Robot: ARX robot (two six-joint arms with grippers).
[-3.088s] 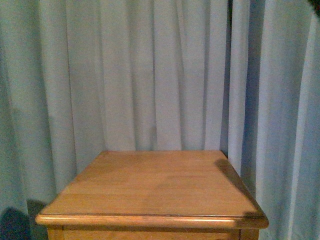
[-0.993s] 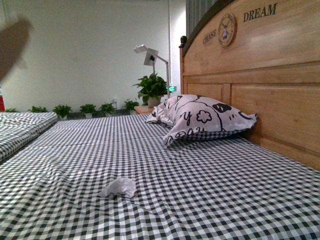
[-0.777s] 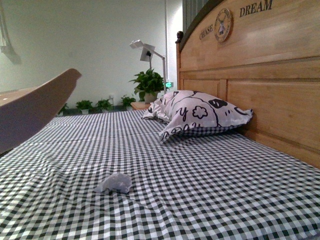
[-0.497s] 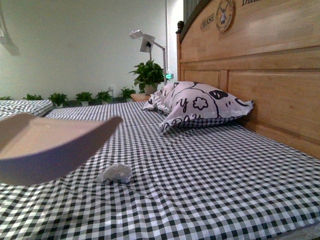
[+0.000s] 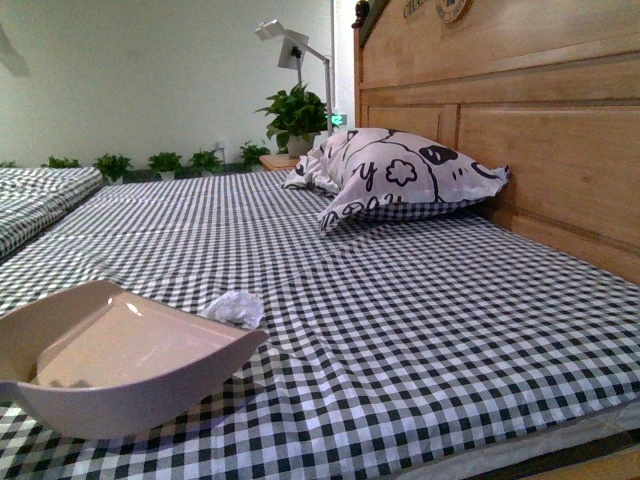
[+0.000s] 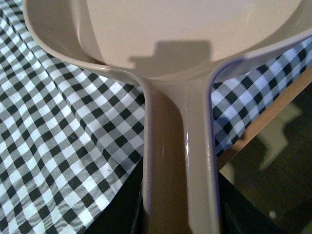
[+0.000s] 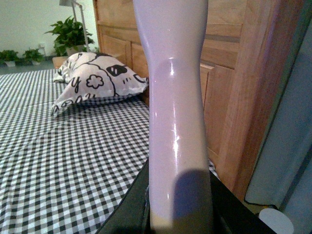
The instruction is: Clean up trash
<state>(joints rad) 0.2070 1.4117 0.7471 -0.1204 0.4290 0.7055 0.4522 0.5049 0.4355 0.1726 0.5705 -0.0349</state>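
The trash, a small crumpled white tissue wad [image 5: 233, 308], lies on the black-and-white checked bedsheet [image 5: 420, 320]. The beige dustpan [image 5: 120, 355] sits low on the sheet in the front view, its far rim close to the wad, almost touching. My left gripper [image 6: 180, 214] is shut on the dustpan's handle [image 6: 178, 161]; the pan fills the left wrist view. My right gripper [image 7: 178, 209] is shut on the pale brush handle [image 7: 175, 112], which stands upright in the right wrist view. Neither arm shows in the front view. The brush head is out of view.
A black-and-white patterned pillow [image 5: 395, 180] leans on the wooden headboard [image 5: 540, 130] at the right. A potted plant [image 5: 297, 120] and white lamp [image 5: 290, 45] stand beyond. Another checked bed [image 5: 30, 195] is at the left. The bed's near edge [image 6: 263, 117] lies beside the dustpan handle.
The view swung from a wooden stand and curtain to the bed. The dustpan came in from the left and dropped onto the sheet just before the tissue wad.
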